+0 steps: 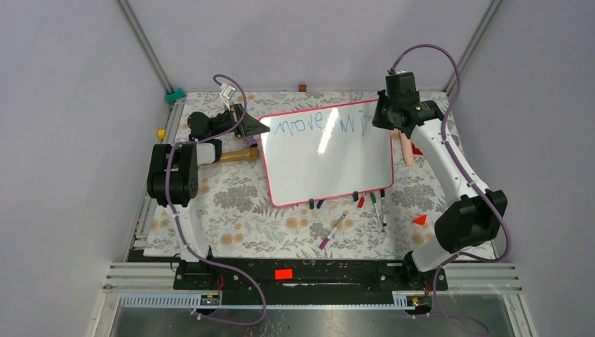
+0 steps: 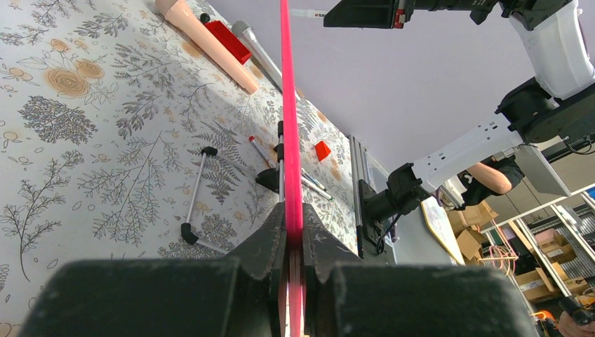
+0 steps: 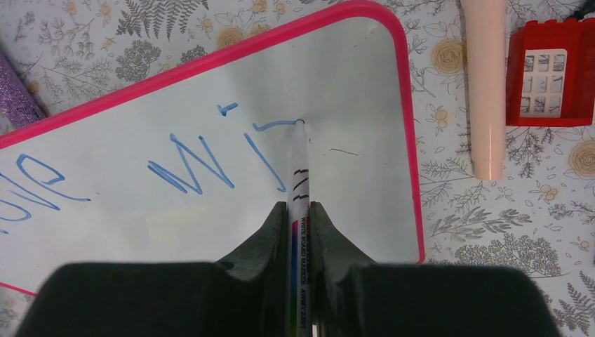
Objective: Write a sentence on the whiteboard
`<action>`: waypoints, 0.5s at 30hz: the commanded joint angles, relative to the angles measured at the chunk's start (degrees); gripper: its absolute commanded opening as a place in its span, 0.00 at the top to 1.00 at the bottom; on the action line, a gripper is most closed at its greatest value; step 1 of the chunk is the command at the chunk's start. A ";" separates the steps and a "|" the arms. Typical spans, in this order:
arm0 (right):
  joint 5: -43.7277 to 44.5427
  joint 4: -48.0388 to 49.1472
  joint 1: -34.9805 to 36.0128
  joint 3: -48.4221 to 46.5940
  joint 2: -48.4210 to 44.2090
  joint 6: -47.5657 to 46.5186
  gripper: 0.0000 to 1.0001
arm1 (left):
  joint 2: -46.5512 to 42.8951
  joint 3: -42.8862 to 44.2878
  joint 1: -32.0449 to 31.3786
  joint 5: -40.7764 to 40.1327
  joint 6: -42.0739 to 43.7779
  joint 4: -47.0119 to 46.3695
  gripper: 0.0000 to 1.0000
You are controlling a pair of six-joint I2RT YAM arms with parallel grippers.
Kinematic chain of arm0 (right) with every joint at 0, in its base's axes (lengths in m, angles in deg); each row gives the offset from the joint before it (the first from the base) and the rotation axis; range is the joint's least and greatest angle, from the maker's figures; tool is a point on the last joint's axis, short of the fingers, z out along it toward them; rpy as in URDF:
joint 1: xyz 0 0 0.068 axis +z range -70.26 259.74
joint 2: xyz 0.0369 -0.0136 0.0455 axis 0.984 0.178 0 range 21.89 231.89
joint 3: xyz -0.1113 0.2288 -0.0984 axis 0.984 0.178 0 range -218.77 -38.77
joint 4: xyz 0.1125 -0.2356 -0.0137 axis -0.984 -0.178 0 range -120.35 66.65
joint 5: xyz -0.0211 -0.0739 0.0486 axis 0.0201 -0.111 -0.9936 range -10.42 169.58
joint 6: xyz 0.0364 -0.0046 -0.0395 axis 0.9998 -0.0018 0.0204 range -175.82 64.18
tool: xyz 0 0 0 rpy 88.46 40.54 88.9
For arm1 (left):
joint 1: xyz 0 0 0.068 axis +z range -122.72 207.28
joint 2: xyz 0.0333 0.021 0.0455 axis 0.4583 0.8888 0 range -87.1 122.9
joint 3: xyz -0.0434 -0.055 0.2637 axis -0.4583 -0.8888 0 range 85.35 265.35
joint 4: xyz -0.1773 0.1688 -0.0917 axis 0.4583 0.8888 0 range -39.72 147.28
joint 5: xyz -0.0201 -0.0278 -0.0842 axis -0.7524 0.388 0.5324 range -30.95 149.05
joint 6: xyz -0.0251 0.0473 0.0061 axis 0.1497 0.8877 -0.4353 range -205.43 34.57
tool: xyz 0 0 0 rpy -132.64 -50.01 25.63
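Clamping the thin pink-red rim [image 2: 288, 105] at the left edge of the large glossy white rectangular whiteboard [image 1: 323, 168], the left end effector [image 1: 249, 126] is pinching its jaws together on the board and steadying it. The board is being held well above the middle of the tabletop [image 1: 231, 203], its long axis running left to right with a slight tilt. Along its far edge the wobbly blue handwritten sentence [image 1: 319, 123] is reading "move" and then "wi", the white face below it blank. At the right end of that row the right end effector [image 3: 299, 210] is gripping a slim white whiteboard marker [image 3: 299, 168], jaws tight on the barrel, tip touching the board at the end of a short blue stroke just right of the "i". That arm is the nearer one to the writing. Only a narrow strip of white is lying between tip and right rim, so the next words are probably needing a fresh row nearer the arms. Just beyond that rim a peach plastic cylinder [image 3: 486, 84] is resting. A grey-and-tan floral cloth [image 1: 414, 196] is covering the tabletop, and plain lilac walls [image 1: 63, 105] with aluminium posts [image 1: 144, 45] are enclosing it.
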 commanded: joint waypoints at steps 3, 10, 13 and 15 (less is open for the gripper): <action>-2.26 3.82 -0.67 -0.29 -4.25 -0.66 1.00 | -1.77 0.64 0.20 1.69 -0.92 -4.02 1.00; -2.79 5.90 -0.71 -0.81 -4.18 -1.34 1.00 | -1.62 0.73 0.13 1.68 -0.90 -4.03 1.00; -3.05 5.90 -0.72 -1.55 -2.91 -1.18 1.00 | -1.72 0.61 0.19 1.84 -0.84 -4.02 1.00; -3.58 5.93 -0.72 -1.91 -1.96 -1.08 1.00 | -1.78 0.44 0.21 1.83 -0.83 -4.02 1.00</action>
